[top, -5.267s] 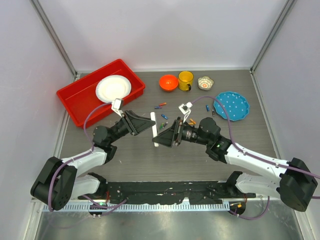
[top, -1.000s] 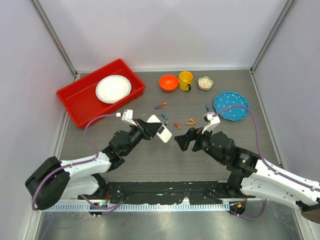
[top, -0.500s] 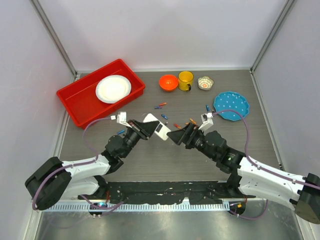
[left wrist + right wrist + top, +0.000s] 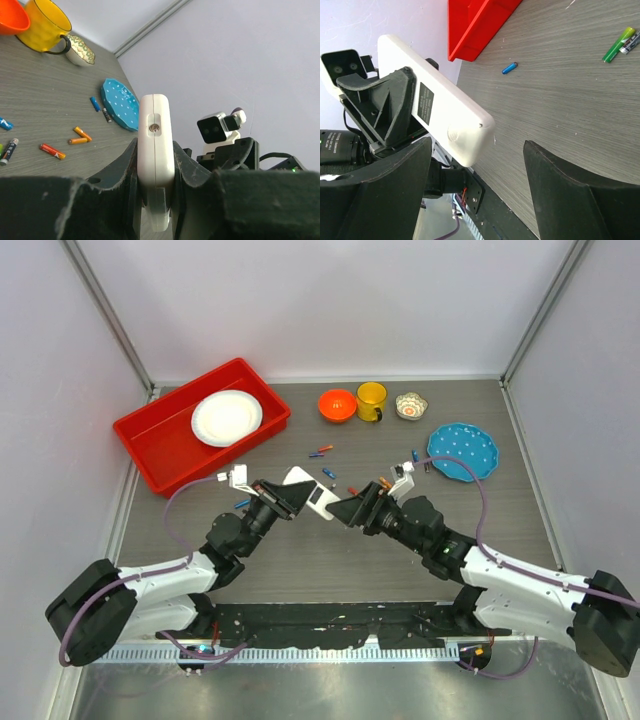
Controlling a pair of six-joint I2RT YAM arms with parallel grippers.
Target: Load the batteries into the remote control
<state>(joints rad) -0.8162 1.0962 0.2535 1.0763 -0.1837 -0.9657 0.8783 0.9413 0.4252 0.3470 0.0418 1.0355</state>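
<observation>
The white remote control [image 4: 308, 492] hangs above the table, and my left gripper [image 4: 291, 499] is shut on it. In the left wrist view the remote control [image 4: 156, 120] stands edge-on, pinched between both fingers of the left gripper [image 4: 155, 165]. My right gripper [image 4: 346, 511] faces it from the right and is open. In the right wrist view the plain back of the remote control [image 4: 437, 112] points into the gap of the right gripper [image 4: 477, 145], touching neither finger. Batteries lie loose on the table: blue and red [image 4: 320, 452], red [image 4: 353, 490], orange [image 4: 382, 483], blue [image 4: 241, 504].
At the back left stands a red tray [image 4: 150, 440] holding a white plate [image 4: 227, 417]. Along the back are an orange bowl [image 4: 338, 404], a yellow mug [image 4: 372, 400] and a small patterned bowl [image 4: 411, 405]. A blue plate [image 4: 463, 451] lies on the right.
My right gripper has moved left up to the remote's free end, its jaws a little narrower. My left gripper has shifted the remote slightly back and to the left.
</observation>
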